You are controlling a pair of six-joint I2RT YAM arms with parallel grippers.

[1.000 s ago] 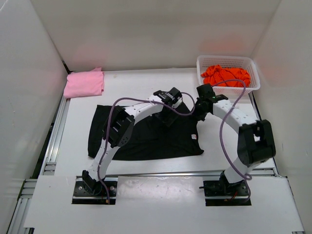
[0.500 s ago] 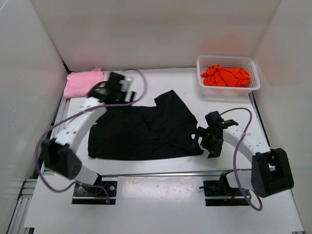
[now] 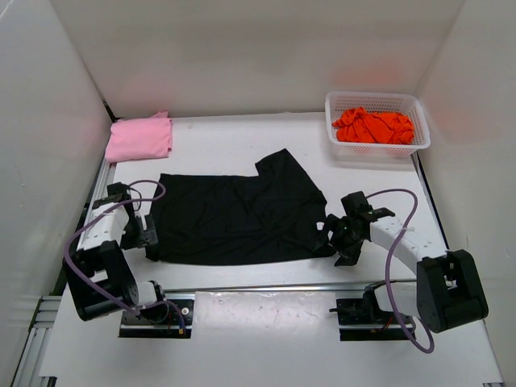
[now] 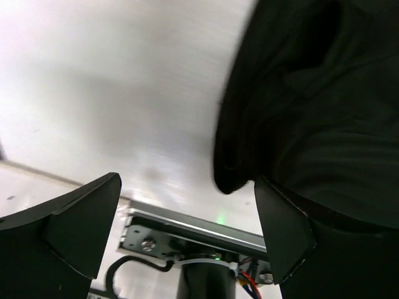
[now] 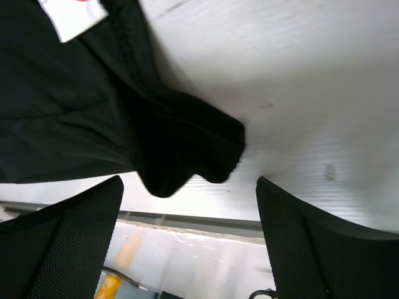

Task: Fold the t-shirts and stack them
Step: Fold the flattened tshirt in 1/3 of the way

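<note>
A black t-shirt (image 3: pixel 242 218) lies spread flat mid-table, one sleeve pointing toward the back. My left gripper (image 3: pixel 148 240) sits low at its near-left corner, open; in the left wrist view the black t-shirt's corner (image 4: pixel 293 118) hangs just ahead of the left gripper (image 4: pixel 187 233), nothing pinched. My right gripper (image 3: pixel 335 243) is at the near-right corner, open too. The right wrist view shows that corner of the black t-shirt (image 5: pixel 187 149) and a white label (image 5: pixel 72 15) ahead of the right gripper (image 5: pixel 190 240). A pink t-shirt (image 3: pixel 139 139) lies folded at the back left. An orange t-shirt (image 3: pixel 373 126) is bunched in the basket.
The white mesh basket (image 3: pixel 377 98) stands at the back right. A metal rail (image 3: pixel 266 286) runs along the near table edge and another rail (image 3: pixel 91 211) down the left side. White walls close in three sides. The left arm's base (image 4: pixel 206 277) shows beyond the fingers.
The left arm left the middle of the black shirt, the right arm its right edge. The left swung round by the pink shirt down to the near-left corner; the right dropped to the near-right corner. The right gripper opened.
</note>
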